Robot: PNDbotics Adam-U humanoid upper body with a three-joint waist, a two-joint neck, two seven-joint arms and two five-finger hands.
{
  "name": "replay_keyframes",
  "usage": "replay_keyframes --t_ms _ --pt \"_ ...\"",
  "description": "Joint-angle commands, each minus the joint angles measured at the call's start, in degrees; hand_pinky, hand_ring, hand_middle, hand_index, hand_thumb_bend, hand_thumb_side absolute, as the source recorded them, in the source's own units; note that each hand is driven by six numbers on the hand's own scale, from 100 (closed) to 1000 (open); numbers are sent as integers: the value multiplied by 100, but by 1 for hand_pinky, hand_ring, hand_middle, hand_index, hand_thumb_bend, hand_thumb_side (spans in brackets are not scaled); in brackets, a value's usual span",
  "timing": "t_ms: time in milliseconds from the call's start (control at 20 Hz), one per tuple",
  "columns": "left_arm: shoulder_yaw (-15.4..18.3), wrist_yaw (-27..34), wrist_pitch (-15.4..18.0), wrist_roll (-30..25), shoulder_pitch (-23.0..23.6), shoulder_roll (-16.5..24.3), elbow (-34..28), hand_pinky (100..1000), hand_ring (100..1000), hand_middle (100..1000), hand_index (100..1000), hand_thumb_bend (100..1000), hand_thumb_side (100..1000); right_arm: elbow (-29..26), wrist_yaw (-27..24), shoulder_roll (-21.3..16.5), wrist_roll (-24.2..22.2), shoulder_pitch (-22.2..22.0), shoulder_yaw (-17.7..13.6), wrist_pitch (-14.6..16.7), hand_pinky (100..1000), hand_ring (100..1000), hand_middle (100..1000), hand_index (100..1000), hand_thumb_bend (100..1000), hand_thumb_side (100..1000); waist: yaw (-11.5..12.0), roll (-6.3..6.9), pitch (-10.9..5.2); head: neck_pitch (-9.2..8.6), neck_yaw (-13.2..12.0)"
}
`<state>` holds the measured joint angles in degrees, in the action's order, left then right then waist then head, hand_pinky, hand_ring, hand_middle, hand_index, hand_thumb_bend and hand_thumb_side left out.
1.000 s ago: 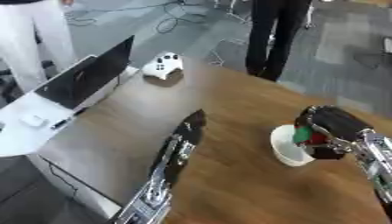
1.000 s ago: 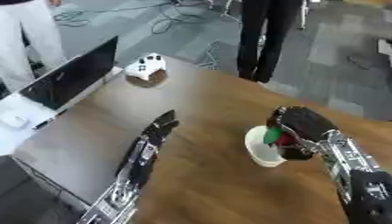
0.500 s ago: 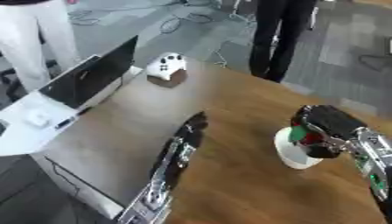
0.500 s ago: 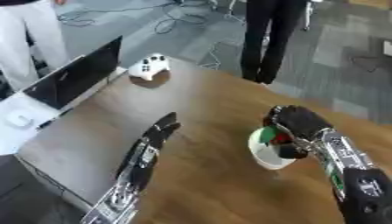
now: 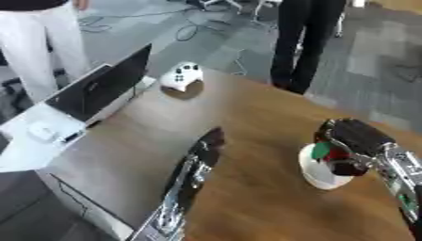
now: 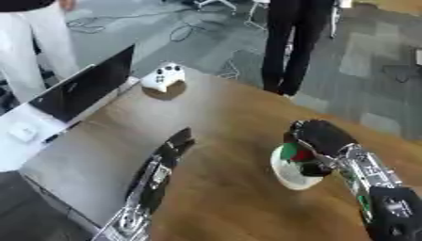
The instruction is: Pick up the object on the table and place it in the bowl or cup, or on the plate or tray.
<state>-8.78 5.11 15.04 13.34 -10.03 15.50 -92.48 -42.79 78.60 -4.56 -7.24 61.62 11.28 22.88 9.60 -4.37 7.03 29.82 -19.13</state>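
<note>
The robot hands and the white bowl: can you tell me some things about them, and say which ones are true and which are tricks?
1. The right hand is over the white bowl, its fingers curled round a red and green thing. True.
2. The left hand is holding the white game controller. False: that hand is held open and empty above the wooden table, and the controller sits far off near the table's far edge.
3. The bowl is on the floor. False: it stands on the table.
4. A dark screen stands at the table's left side. True.
</note>
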Motion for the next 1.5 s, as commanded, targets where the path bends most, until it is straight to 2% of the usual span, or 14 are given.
replay_keyframes --t_ms 50,150,200,250,350,450,850,900,950,1000,1050,1100,1250,1500 --pt "-21 18 16 -34 -76 2 -139 1000 911 935 880 588 878 -44 42 -55 2 221 -47 -12 461 472 435 549 263 190 8 32 -56 -92 74" --pt "-17 16 17 -33 -74 2 -138 1000 911 935 880 589 878 -50 23 -57 -8 222 -47 36 553 588 584 697 315 344 10 31 -53 -92 73" --pt "-16 16 17 -32 -73 2 -138 1000 911 935 880 589 878 -58 12 -61 -15 223 -47 58 560 594 592 704 319 355 10 31 -52 -91 72" --pt "-15 15 17 -31 -70 2 -137 1000 911 934 880 589 878 -71 1 -65 -14 226 -45 81 603 647 663 750 347 440 7 29 -54 -89 73" --pt "-14 13 17 -30 -63 3 -134 1000 910 934 880 588 878 -107 -23 -77 17 231 -44 133 646 731 739 796 365 517 -2 26 -59 -85 72" --pt "-13 10 17 -30 -56 4 -130 1000 910 934 879 589 877 -136 -41 -90 57 238 -45 164 673 768 766 809 358 561 -11 24 -65 -83 71" --pt "-5 -1 20 -27 -22 11 -116 1000 909 933 879 589 878 -158 -23 -146 66 280 -45 187 689 799 794 827 356 614 -45 26 -93 -61 64" --pt "-4 -2 20 -26 -17 11 -115 1000 909 933 879 590 878 -165 -20 -153 48 286 -46 187 688 797 794 826 355 612 -48 27 -97 -57 64" --pt "-3 -2 20 -25 -12 12 -115 1000 909 932 879 590 878 -180 -25 -158 40 289 -48 188 674 745 760 811 340 604 -53 28 -102 -53 65" --pt "-1 -3 20 -25 -8 12 -114 1000 909 932 879 590 878 -203 -39 -164 46 289 -48 190 682 770 783 819 347 609 -57 30 -106 -49 66" --pt "0 -3 19 -24 -2 12 -113 1000 909 932 879 590 878 -235 -66 -170 70 285 -48 192 642 668 663 774 285 570 -63 32 -114 -42 66" --pt "5 -3 20 -21 9 14 -111 1000 909 932 879 590 878 -276 -124 -180 106 270 -42 194 641 663 655 769 266 561 -77 33 -125 -34 61" --pt "33 -9 21 5 57 25 -99 1000 908 932 879 590 878 -415 -641 -239 240 185 -21 182 671 686 655 753 190 520 -147 30 -164 -1 13" --pt "111 -37 26 80 180 66 -60 1000 908 932 880 589 877 -666 -2874 -503 273 -91 108 -130 769 795 728 751 100 515 -362 2 -284 59 -69"
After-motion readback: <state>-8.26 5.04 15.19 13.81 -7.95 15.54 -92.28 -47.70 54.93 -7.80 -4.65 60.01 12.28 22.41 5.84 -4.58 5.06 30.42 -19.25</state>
